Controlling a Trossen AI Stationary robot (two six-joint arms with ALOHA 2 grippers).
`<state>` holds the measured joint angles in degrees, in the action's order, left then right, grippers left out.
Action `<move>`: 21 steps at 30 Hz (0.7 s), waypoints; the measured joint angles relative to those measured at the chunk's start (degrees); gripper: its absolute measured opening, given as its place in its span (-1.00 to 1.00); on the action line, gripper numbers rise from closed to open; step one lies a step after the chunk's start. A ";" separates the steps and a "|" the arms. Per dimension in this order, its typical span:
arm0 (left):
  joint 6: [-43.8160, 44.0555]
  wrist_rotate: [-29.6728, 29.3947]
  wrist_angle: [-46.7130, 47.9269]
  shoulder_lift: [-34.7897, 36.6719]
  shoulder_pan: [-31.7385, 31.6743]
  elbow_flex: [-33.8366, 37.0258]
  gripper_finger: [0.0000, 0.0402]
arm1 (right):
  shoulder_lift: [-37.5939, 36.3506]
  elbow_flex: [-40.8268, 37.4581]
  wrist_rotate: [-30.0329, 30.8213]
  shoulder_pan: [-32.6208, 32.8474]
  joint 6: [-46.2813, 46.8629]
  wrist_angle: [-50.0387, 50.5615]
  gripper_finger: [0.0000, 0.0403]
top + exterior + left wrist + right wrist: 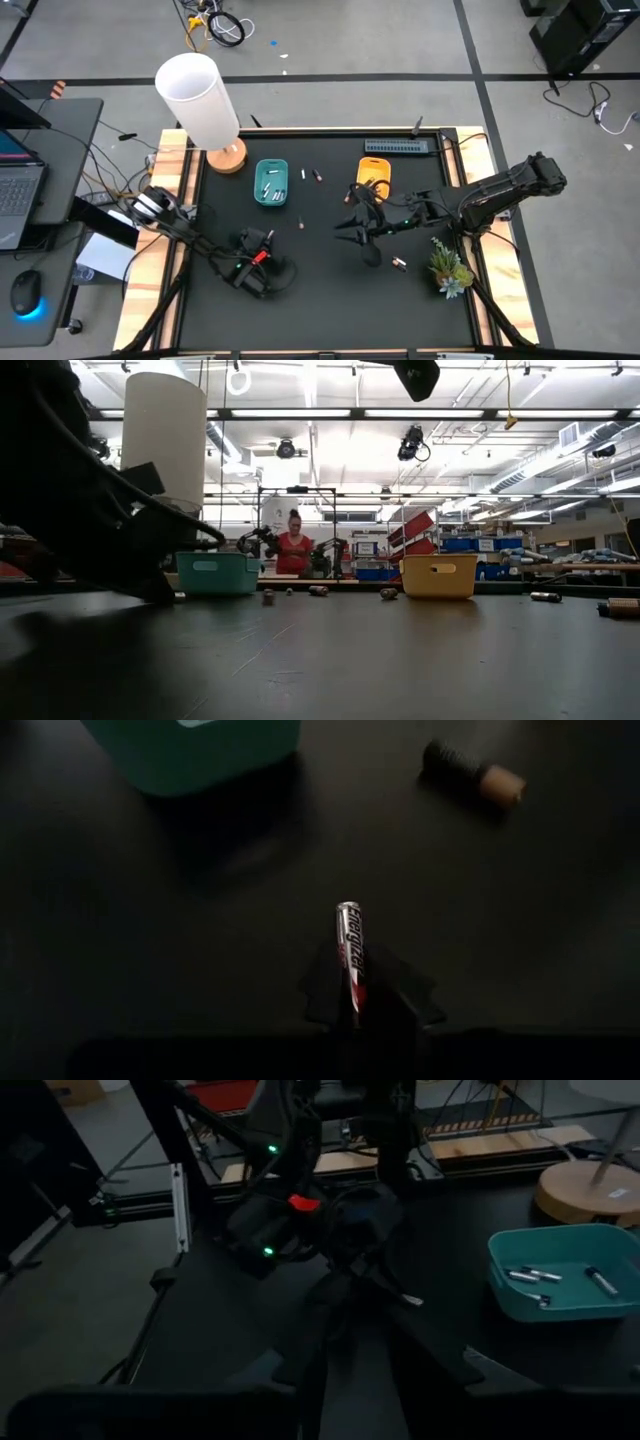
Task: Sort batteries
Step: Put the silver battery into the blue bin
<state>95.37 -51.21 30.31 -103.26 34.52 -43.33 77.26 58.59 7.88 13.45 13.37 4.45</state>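
Note:
My left gripper [256,240] is at the near left of the black table and is shut on a silver battery [350,945]. The teal tray [271,182] lies ahead of it and holds several silver batteries [530,1275]. My right gripper [345,222] hovers mid-table, near the yellow tray [374,172], and is open and empty. Loose batteries lie on the table: three between the trays [310,175], one in the middle [299,225], one near the right [398,264]. A dark battery with a copper end [475,775] lies beyond the held one. My left gripper pinches the silver battery's rear part [354,995] between its two fingers. The fingers lie along the battery. Its front end [347,910] sticks out past the fingertips toward the teal tray.
A white lamp on a wooden base [205,105] stands at the far left corner. A small plant [447,265] stands at the right edge. A dark strip [400,147] lies along the far edge. A person [293,550] stands in the room beyond the table.

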 joint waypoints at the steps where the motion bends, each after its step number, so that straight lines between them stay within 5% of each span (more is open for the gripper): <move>1: -0.57 0.34 -0.01 0.56 0.20 -0.10 -0.80 | -0.12 0.00 0.33 -0.12 -0.02 0.15 -0.44; 14: -3.72 -6.86 1.91 8.62 0.03 -0.35 -0.80 | -1.66 0.02 1.51 -2.28 -0.46 4.52 -0.44; 21: -3.85 -11.30 7.70 15.34 -7.57 -0.44 -0.80 | -1.62 0.02 2.84 -2.38 0.61 5.67 -0.44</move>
<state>91.51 -62.50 38.01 -87.92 26.95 -43.77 75.64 58.61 10.72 11.07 13.97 10.11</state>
